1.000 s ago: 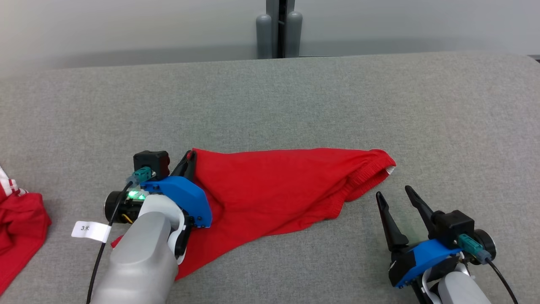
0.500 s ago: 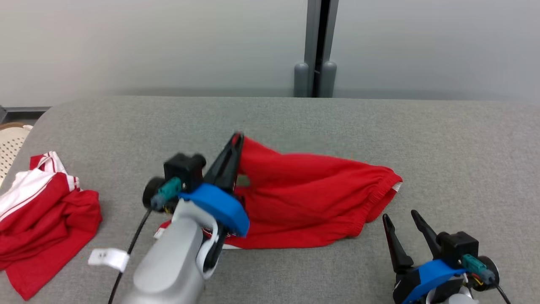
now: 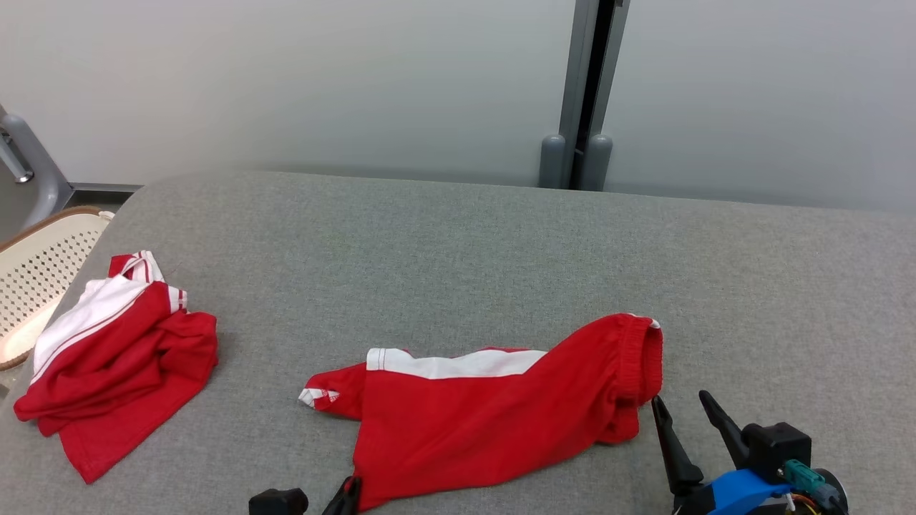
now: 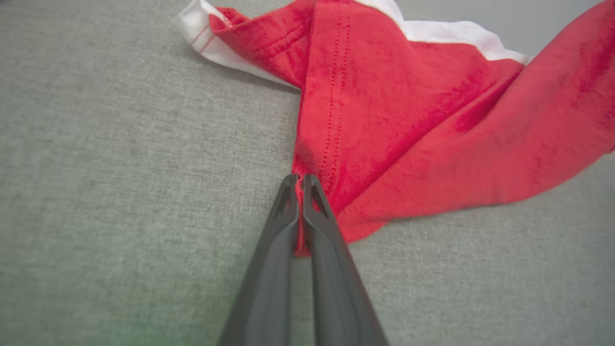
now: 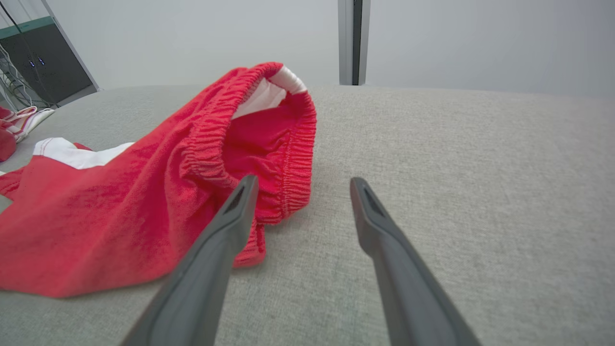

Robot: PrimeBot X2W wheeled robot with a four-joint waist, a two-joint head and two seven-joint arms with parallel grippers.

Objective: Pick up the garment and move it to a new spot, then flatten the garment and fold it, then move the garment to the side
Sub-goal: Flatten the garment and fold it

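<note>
From the head camera we see the red shorts (image 3: 494, 422) lying on the grey table (image 3: 429, 250), close to its near edge and a little right of the middle, rumpled rather than flat. A white stripe (image 3: 458, 363) runs along their far side, and the gathered waistband (image 3: 635, 357) stands at their right end. The left end effector (image 3: 351, 490) pokes in at the bottom edge, its dark tip meeting the near left corner of the shorts. The right end effector (image 3: 680, 398) sits at the lower right, its two fingers parted, the tips just beside the waistband; whether they touch it we cannot tell from here. Well apart on the left of the table lies a heap of red and white clothes (image 3: 122, 357), and past the table's left edge stands a pale perforated basket (image 3: 36, 272). Behind the table a grey post (image 3: 585, 86) rises against a pale wall (image 3: 286, 86). From the left wrist we see the two fingers (image 4: 283, 250) pressed together with a thin fold of red hem pinched between them, so this end effector is gripping the shorts; the cloth fans away from the tips, with white trim at its far edge. From the right wrist we see the fingers (image 5: 216, 259) spread wide with bare table between them, so this end effector is open; the waistband, white inside, lies just by the finger on that view's left.
</note>
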